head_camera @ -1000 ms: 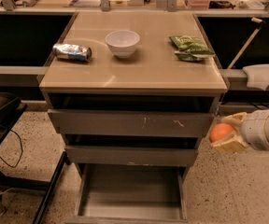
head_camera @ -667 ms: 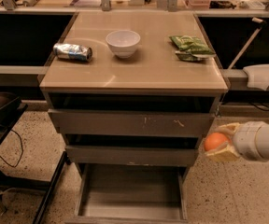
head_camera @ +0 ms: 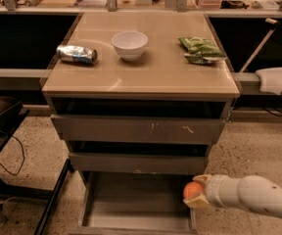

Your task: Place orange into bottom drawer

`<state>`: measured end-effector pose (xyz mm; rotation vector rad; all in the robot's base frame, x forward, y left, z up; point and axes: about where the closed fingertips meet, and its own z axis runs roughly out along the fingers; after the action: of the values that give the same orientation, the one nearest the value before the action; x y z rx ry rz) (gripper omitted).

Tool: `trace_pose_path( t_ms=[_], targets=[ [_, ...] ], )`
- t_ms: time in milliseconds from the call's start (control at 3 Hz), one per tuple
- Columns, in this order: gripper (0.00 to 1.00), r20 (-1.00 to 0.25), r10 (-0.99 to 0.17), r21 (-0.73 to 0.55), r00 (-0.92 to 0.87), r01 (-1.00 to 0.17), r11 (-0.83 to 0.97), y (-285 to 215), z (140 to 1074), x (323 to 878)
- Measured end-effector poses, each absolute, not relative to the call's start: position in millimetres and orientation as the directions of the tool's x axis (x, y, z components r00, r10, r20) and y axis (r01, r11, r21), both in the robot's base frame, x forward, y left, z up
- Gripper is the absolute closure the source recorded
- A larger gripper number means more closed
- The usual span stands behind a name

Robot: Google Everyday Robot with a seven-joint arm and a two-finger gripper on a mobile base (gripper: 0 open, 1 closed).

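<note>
Currently the tool (head_camera: 198, 192) sits low at the right of frame, on the end of a smooth white arm (head_camera: 256, 196) that reaches in from the right edge. Its two pale fingers (head_camera: 201, 179) are pinched on the orange (head_camera: 192, 189), one above and one below. The fruit is round and glossy, and its left side shows clear of the fingers.

Position: the orange hangs at the right wall of the bottom drawer (head_camera: 131, 199), toward the back. I cannot tell whether it is inside the wall line or directly over it. It is off the drawer floor.

Clearances: the bottom drawer is pulled out well past the two above it. It is a shallow grey tray with a flat bare floor and thin side walls, open from above, with room to the left of the tool. The middle drawer (head_camera: 138, 163) juts out a little, and its front edge overhangs the back of the tray. The top drawer (head_camera: 138, 129) has a scuffed front.

Bench (head_camera: 155, 80): smooth tan top with rounded edges. On it stand a white bowl (head_camera: 129, 44) at centre, a crushed silver can (head_camera: 77, 54) on its side to the left, and a crinkled green snack bag (head_camera: 201, 49) to the right, all well apart.

Speckled floor (head_camera: 258, 151) lies right of the cabinet.
</note>
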<state>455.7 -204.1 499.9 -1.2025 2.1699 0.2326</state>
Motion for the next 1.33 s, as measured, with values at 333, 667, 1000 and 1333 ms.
trace_pose_path(
  t_ms=[333, 667, 1000, 1333],
  targets=[
    [1.00, -0.605, -0.646, -0.062, -0.465, -0.782, 0.620, -182.0, 405.4, 460.1],
    [1.00, -0.620, -0.629, -0.072, -0.469, -0.764, 0.641, -175.3, 386.2, 467.6],
    [1.00, -0.632, -0.626, -0.113, -0.457, -0.745, 0.657, -180.7, 384.1, 452.0],
    [1.00, -0.690, -0.627, -0.246, -0.361, -0.698, 0.672, -184.7, 371.2, 475.4]
  ],
)
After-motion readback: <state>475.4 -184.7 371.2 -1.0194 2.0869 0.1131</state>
